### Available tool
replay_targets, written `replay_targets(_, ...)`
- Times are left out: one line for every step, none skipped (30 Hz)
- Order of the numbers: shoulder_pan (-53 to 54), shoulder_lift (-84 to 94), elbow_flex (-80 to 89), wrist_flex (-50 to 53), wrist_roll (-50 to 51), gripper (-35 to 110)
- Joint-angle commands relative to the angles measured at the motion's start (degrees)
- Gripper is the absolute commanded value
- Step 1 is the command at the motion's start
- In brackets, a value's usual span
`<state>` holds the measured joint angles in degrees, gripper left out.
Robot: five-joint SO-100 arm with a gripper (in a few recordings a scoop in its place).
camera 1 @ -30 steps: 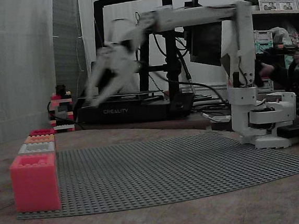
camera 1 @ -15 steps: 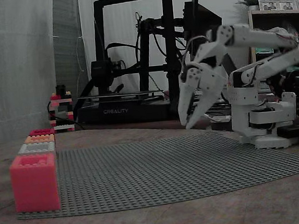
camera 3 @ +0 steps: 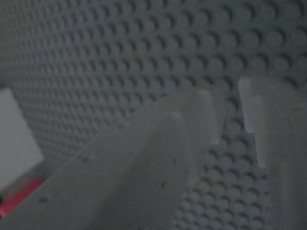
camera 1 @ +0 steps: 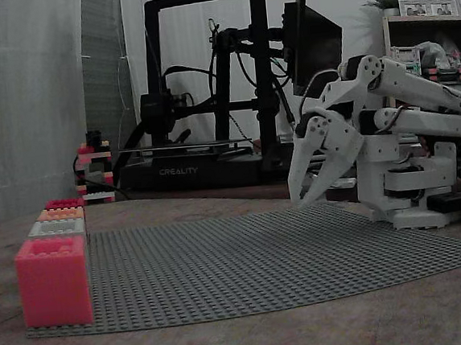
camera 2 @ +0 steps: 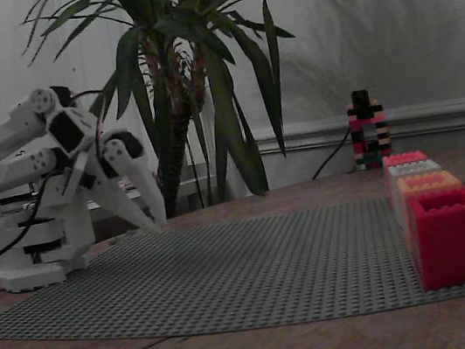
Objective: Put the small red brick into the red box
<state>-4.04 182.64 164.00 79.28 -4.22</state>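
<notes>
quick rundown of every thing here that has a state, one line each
hand: open, nothing between its fingers, tips just above the near-arm edge of the mat
red box: upright, open top, at the near end of the row; inside hidden
orange box: upright, right behind the red box
grey mat: flat on the table
brick tower: standing behind the row

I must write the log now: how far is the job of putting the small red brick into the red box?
Done: cannot be told; the red box hides its inside, so the brick may already lie there. In hand: nothing; the tool hangs open and empty above the grey mat, near the arm's base, far from the boxes. Left: check the box.
</notes>
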Motion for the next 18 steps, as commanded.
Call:
replay_targets(-1.23,1.49,-0.26,1.14,1.67,0)
replay_targets(-1.32,1.76,-0.18,1.14,2.11,0)
replay_targets(-1.32,1.85,-0.18,1.23,2.29,0)
replay_targets(-1.32,1.85,-0.18,1.23,2.29,0)
replay_targets(-1.32,1.85,-0.18,1.23,2.29,0)
replay_targets(-1.32,1.85,-0.18,1.23,2.29,0)
replay_targets(-1.32,1.85,-0.18,1.23,2.37,0)
replay_targets(-1.32,1.85,-0.09,1.23,2.37,0)
replay_targets(-1.32,1.85,-0.09,1.23,2.46,0)
replay_targets(-1.32,1.85,-0.09,1.23,2.46,0)
replay_targets(-1.23,1.85,-0.09,1.23,2.46,0)
replay_targets(-1.23,1.85,-0.09,1.23,2.46,0)
replay_targets(-1.23,1.85,-0.09,1.23,2.46,0)
replay_targets(-1.23,1.85,-0.09,1.23,2.46,0)
replay_targets(-1.23,1.85,-0.09,1.23,2.55,0)
replay_targets(-1.23,1.85,-0.09,1.23,2.55,0)
replay_targets(-1.23,1.85,-0.09,1.23,2.55,0)
replay_targets(-1.23,1.85,-0.09,1.23,2.55,0)
